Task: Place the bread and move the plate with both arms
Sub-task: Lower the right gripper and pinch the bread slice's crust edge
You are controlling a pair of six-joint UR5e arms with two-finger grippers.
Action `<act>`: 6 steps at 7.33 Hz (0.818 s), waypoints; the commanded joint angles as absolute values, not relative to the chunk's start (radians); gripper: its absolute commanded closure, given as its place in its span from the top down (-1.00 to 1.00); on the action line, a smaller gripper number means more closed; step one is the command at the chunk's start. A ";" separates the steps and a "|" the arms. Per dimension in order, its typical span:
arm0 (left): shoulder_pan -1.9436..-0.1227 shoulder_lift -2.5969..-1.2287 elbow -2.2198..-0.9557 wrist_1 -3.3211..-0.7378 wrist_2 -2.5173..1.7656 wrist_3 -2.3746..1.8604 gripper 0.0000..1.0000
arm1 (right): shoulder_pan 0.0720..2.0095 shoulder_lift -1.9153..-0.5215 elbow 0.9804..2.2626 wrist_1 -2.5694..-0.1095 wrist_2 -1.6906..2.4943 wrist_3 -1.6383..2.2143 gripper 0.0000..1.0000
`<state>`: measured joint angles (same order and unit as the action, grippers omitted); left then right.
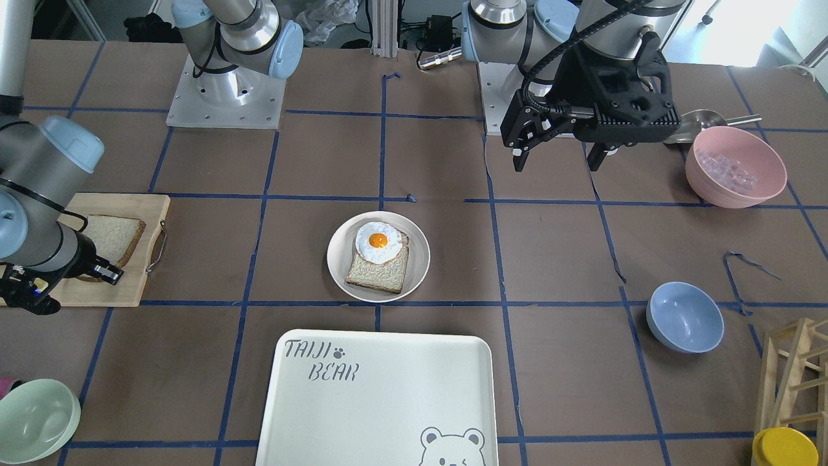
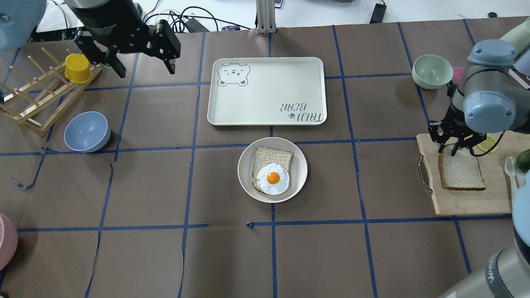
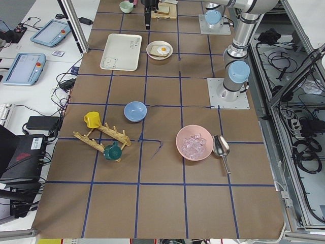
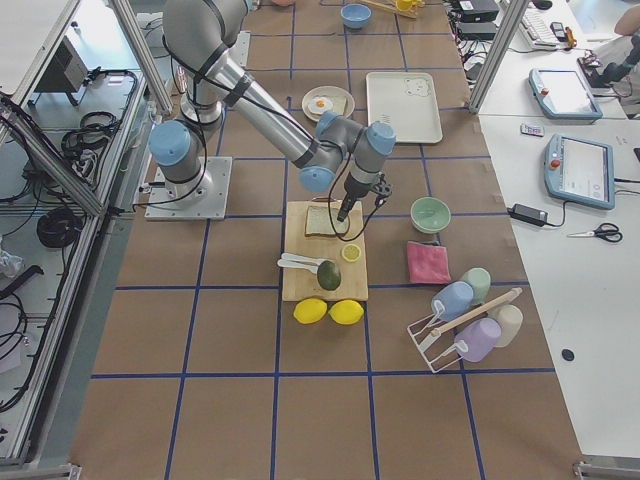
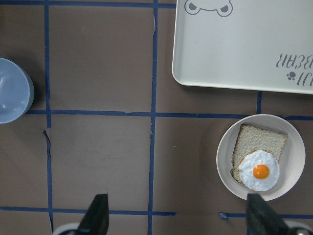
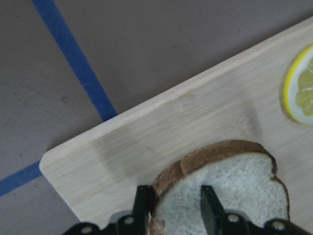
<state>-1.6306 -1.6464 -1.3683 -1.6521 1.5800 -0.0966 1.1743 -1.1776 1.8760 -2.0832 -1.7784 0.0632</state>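
The bread [image 2: 461, 171] lies flat on a wooden cutting board [image 2: 468, 203] at the table's right end. My right gripper [image 2: 448, 152] is at the bread's far edge. In the right wrist view [image 6: 173, 205] its fingers are narrowed on the crusted end of the bread [image 6: 230, 186], one finger outside the crust and one on the white face. The plate [image 2: 244, 169] sits mid-table and holds a smaller slice with a fried egg [image 2: 273, 178]. My left gripper [image 2: 145, 72] hangs open and empty high over the far left, well away from the plate [image 5: 298, 156].
A bear-print tray [image 2: 265, 103] lies just beyond the plate. A blue bowl [image 2: 87, 131], a wooden rack with a yellow cup [image 2: 77, 68] and a pink bowl [image 1: 735, 166] are on the left side. A green bowl [image 2: 432, 71] is near the board and a lemon slice [image 6: 301, 93] is on it.
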 commanded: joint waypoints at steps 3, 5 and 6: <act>-1.631 -1.647 -1.368 -1.652 1.578 -0.097 1.00 | 1.173 -1.190 1.870 -2.072 -1.773 0.057 -1.00; -1.631 -1.646 -1.368 -1.652 1.580 -0.097 1.00 | 1.173 -1.222 1.855 -1.996 -1.769 0.055 -1.00; -1.631 -1.646 -1.368 -1.652 1.580 -0.097 1.00 | 1.181 -1.265 1.833 -1.923 -1.760 0.063 -1.00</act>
